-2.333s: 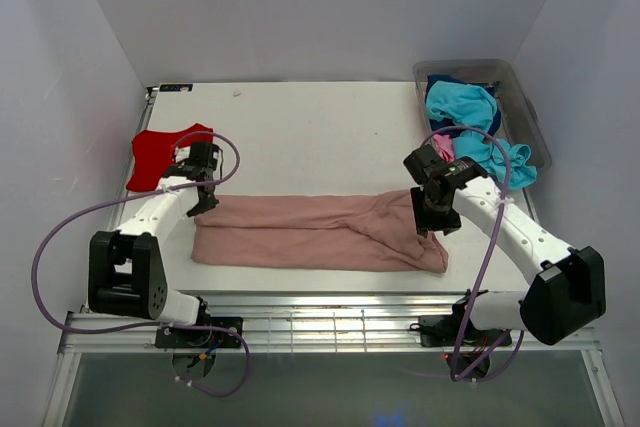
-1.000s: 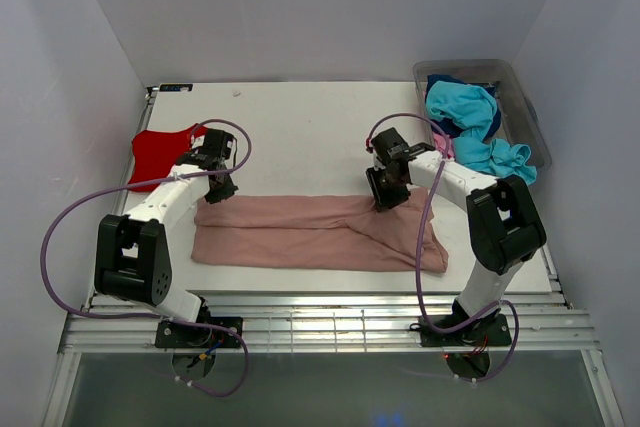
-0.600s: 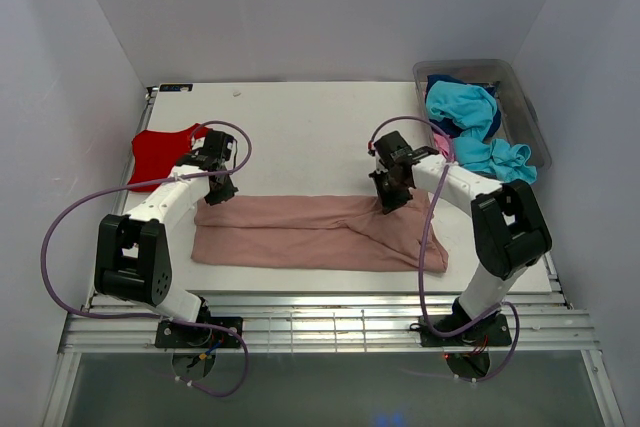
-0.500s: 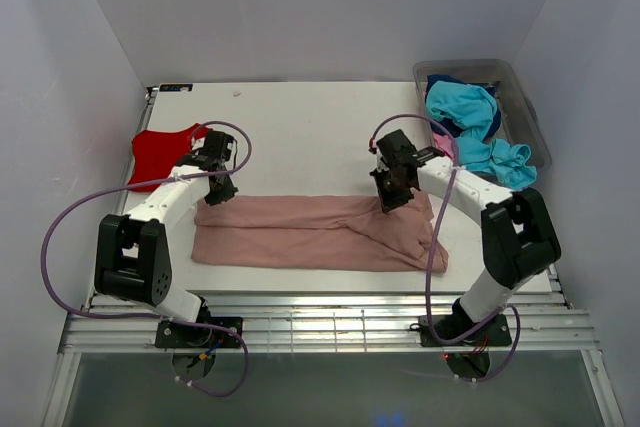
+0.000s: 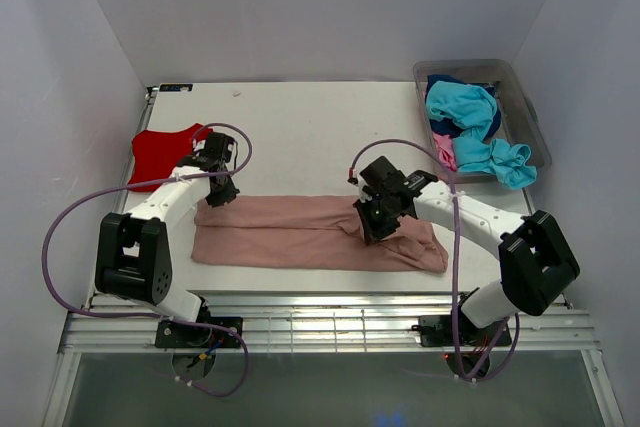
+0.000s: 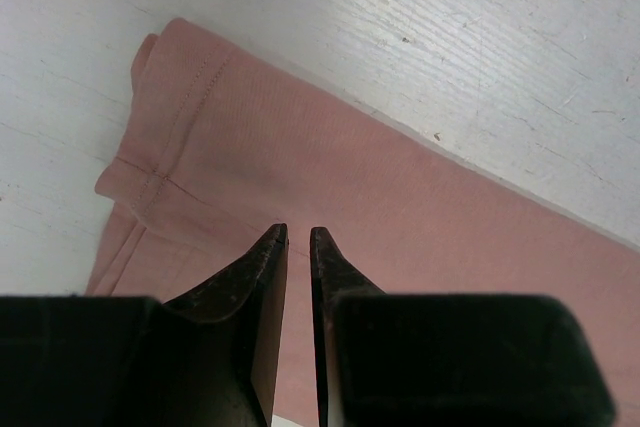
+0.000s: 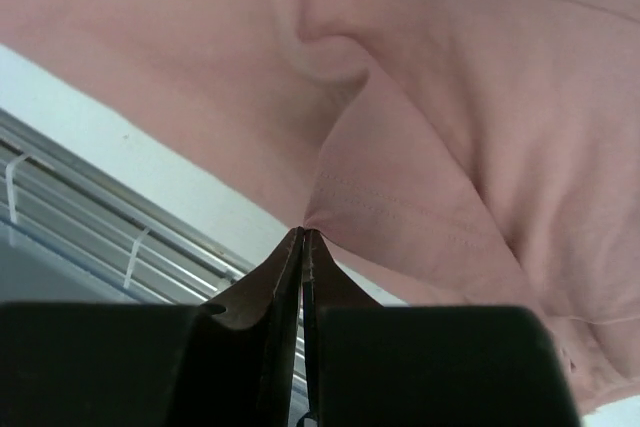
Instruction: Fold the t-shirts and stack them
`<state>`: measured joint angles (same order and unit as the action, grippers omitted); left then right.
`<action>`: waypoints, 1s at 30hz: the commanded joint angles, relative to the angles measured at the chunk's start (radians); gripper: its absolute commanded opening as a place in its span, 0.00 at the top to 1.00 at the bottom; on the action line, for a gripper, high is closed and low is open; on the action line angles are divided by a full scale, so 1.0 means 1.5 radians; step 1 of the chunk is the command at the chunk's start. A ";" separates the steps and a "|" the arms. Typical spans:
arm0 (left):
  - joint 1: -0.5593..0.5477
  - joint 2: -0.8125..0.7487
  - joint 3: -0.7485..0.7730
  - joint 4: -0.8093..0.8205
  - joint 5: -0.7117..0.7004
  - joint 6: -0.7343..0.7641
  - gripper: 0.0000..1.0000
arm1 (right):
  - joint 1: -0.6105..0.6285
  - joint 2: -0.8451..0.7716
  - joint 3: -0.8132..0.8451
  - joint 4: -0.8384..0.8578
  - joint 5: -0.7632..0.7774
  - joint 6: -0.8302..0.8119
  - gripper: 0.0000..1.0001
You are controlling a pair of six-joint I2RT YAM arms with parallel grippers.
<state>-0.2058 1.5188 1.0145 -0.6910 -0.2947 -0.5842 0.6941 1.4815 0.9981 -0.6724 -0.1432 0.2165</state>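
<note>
My right claw [image 7: 303, 233] is pinched shut on a hem fold of the soft dusty-pink cotton t-shirt [image 5: 290, 232], a long band across the lower middle of the white worktop [image 5: 300, 127] in the top view. It looks light and limp, so hems and corners seem the best places to hold. My left claw [image 6: 292, 234] sits at its left end, jaws a sliver apart; I cannot tell if it grips.

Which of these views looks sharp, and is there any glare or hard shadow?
Top external: even soft light, sharp, no glare. Left wrist: pink t-shirt and table crisp, a faint shadow ahead of the left gripper. Right wrist: cloth slightly soft, right gripper a dark silhouette.
</note>
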 commanded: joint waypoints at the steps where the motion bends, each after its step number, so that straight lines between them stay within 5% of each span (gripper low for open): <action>1: 0.000 -0.001 -0.008 0.016 0.007 -0.003 0.75 | 0.039 -0.010 0.002 -0.002 -0.021 0.027 0.92; 12: -0.001 -0.008 -0.025 0.019 0.011 -0.003 0.75 | 0.097 0.004 0.019 -0.018 -0.019 0.057 0.89; 17: 0.000 -0.010 -0.026 0.020 0.011 -0.002 0.75 | 0.117 0.009 0.023 -0.032 -0.050 0.046 0.70; 20: -0.001 -0.011 -0.026 0.020 0.012 -0.003 0.75 | 0.126 -0.004 0.042 -0.054 -0.004 0.057 0.62; 24: -0.003 -0.005 -0.031 0.033 0.000 0.001 0.75 | 0.124 -0.048 0.078 -0.074 0.189 0.101 0.57; 28: -0.006 0.030 -0.040 0.040 -0.014 0.005 0.86 | 0.080 -0.042 0.075 -0.092 0.265 0.148 0.92; 30: -0.006 0.038 -0.047 0.045 -0.018 0.000 1.00 | 0.069 -0.026 0.068 -0.093 0.285 0.162 0.92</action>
<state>-0.2092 1.5589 0.9657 -0.6453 -0.2951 -0.5838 0.8272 1.4281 1.0912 -0.7654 0.1459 0.3943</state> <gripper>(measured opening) 0.042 0.083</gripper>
